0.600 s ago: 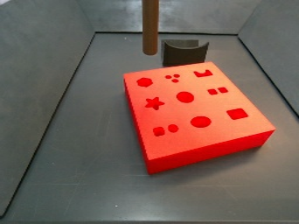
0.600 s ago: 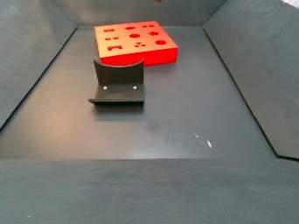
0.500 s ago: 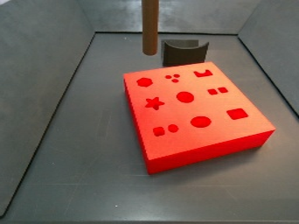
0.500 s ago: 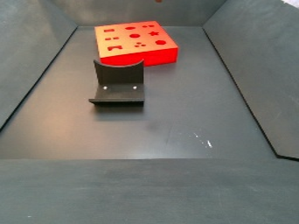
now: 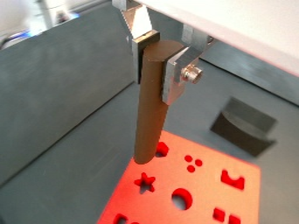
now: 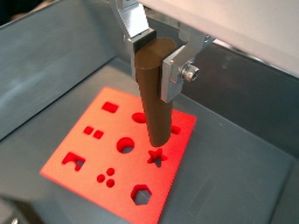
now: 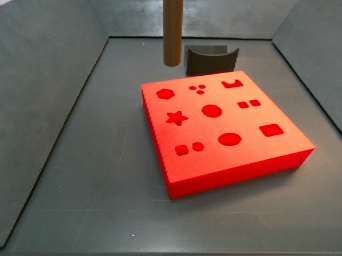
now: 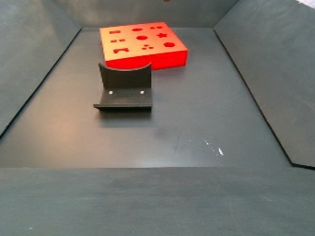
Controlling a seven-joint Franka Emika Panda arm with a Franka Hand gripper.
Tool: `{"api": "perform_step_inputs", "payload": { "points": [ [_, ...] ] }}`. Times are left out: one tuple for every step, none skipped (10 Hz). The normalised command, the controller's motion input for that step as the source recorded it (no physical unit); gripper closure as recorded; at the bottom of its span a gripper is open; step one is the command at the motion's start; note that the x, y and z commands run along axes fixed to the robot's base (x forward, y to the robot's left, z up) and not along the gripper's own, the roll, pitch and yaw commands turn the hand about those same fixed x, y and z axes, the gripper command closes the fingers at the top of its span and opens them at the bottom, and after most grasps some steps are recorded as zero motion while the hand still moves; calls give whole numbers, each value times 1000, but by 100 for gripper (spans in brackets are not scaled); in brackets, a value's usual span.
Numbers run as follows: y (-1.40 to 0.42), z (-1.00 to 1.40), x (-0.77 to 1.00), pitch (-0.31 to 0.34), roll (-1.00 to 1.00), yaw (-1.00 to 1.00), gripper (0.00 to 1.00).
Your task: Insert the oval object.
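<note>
1. We see the gripper in both wrist views, its flat silver fingers clamped on the upper end of the oval object; the brown peg hangs upright from between the plates, and its lower end is free.

2. In a wrist view the oval object stands above the red block, its tip showing over the block's top face close to the star-shaped hole; whether the tip touches the face we cannot tell.

3. In a side view the oval object comes down from the top edge of the picture, its lower end clear above the far left corner of the red block; the gripper itself lies outside that view.

4. The red block lies flat on the dark floor near the far wall; its top face carries many shaped holes, among them circles, squares, a star and a hexagon.

5. The fixture stands on the floor just beside the red block; in a side view it shows as a dark piece behind the block's far edge.

6. In a wrist view the fixture sits beyond the block's edge, apart from the peg.
</note>
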Motion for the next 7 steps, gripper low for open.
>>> {"api": "perform_step_inputs", "payload": {
  "points": [
    [-40,-74,0,0,0,-1000,100],
    [-31,-83,0,0,6,-1000,100],
    [-29,-83,0,0,6,-1000,100],
    [-31,-80,0,0,6,-1000,100],
    [-43,17,137,-23,-40,-906,100],
    [0,0,166,-113,-204,-817,100],
    [0,0,0,-221,-307,-826,100]
  ]
}}
